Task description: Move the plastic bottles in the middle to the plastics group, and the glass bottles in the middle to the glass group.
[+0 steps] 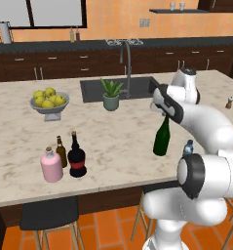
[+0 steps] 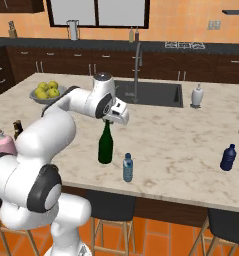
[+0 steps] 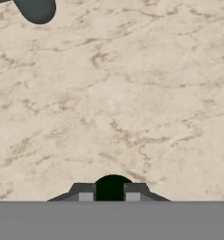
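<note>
The white arm reaches forward and bends down, its tool pinching the neck of the tall slim dark-green glass bottle, upright mid-surface. The right base view adds a small clear blue-capped plastic bottle just beside it.

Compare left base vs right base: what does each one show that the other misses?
Left base alone: the black bottle with the red label, standing beside the pink flask, and the potted plant by the sink. Right base alone: a dark blue bottle at the far right and the white soap dispenser. Both: the gripper shut on the neck of the green wine bottle, the small water bottle, and the fruit bowl.
</note>
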